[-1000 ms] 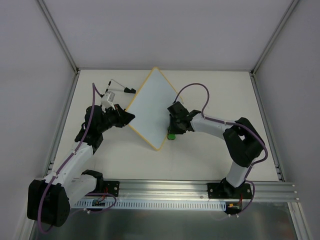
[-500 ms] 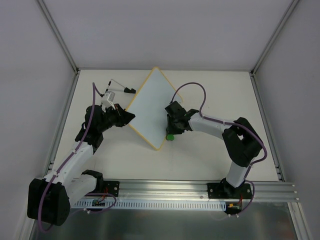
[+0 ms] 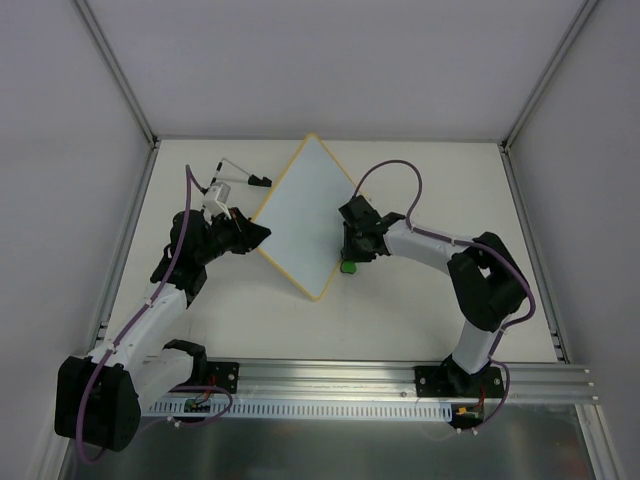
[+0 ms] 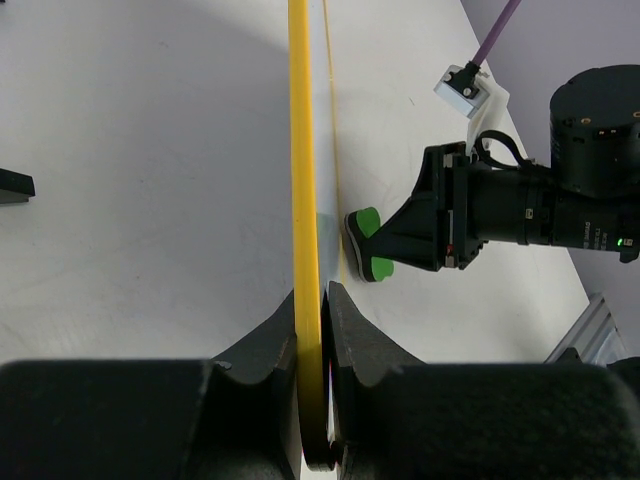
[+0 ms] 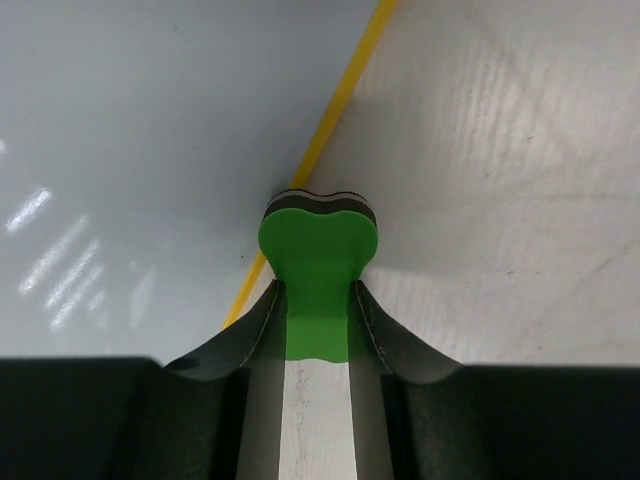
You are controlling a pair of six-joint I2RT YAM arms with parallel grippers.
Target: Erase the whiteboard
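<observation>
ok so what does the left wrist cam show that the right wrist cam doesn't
Only the left wrist view: the left gripper shut on the yellow rim of the flat white whiteboard, plus the right arm and its purple cable.
Only the right wrist view: bright glare streaks on the board's white face.
Both: the right gripper pinching the small green eraser block at the board's edge.
</observation>
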